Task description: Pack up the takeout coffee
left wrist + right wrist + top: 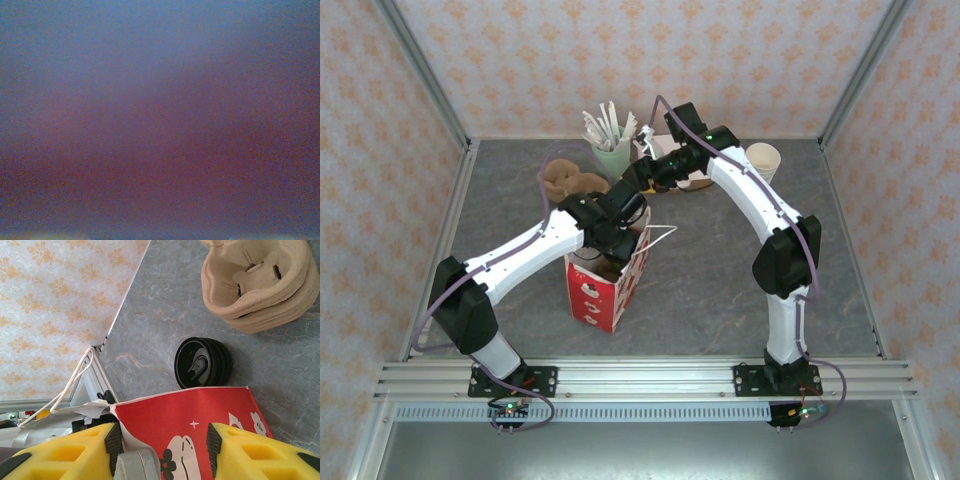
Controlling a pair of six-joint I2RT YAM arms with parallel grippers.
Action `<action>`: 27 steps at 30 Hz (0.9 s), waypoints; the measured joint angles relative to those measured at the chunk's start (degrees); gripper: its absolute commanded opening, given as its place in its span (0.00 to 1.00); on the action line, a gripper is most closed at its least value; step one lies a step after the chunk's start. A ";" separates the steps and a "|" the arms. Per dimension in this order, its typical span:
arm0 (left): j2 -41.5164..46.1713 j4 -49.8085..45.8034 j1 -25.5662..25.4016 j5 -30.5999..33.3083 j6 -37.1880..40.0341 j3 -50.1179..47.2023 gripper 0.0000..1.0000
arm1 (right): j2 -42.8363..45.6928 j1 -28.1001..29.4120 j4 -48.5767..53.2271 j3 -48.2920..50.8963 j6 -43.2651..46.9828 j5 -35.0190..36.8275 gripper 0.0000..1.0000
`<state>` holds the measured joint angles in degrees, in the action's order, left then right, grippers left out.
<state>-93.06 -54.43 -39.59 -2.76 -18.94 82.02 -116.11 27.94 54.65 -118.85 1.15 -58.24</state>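
Right end effector point(164, 440) has its yellow fingers point(65, 455) spread wide, black pads well apart. The upper edge of the red-and-white paper bag point(200, 410) shows in the gap between them, and neither pad can be seen pressing on it. From the top view this right end effector point(632, 188) hangs at the far rim of the red-and-white paper bag point(605, 295), which stands upright on the grey marbled bench point(720, 270) with its mouth open.

The left end effector point(618, 240) is sunk into the mouth of the bag from the near-left side. Its fingers are hidden by the bag walls and its own wrist view is a dim reddish-purple blur, so I cannot tell whether it is spread or pressed together. I also cannot tell whether it holds the takeout coffee or whether the cup is down inside the bag.

A white cord handle point(662, 234) loops out from the right side of the bag's rim; the right wrist view shows the same cord handle point(70, 387) to the left of the bag's torn-looking edge.

Just beyond the bag in the right wrist view, a stack of round black plastic lids point(202, 362) sits on the bench point(165, 300), close to the bag but not touching it. Farther from the bag lies a stack of brown moulded-pulp cup carriers point(255, 285); from above the cup carriers point(565, 182) are beyond the bag and to its left. A mint-green cup of white stirrers point(612, 155) stands behind the bag near the back wall, and a cream lidless paper cup point(763, 160) stands well to the bag's right.
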 measured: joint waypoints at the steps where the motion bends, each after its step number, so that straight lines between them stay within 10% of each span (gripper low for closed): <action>1: -0.09 0.09 0.00 0.00 0.00 0.00 0.64 | 0.00 -0.02 0.02 0.00 0.02 0.00 0.52; 27: -2.10 3.41 -1.31 1.07 -0.24 -0.98 0.64 | 0.37 -0.70 -0.04 2.43 0.17 0.81 0.52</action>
<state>-95.15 -51.03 -40.91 -1.69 -19.18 81.03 -115.74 27.24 54.61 -116.42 1.32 -57.43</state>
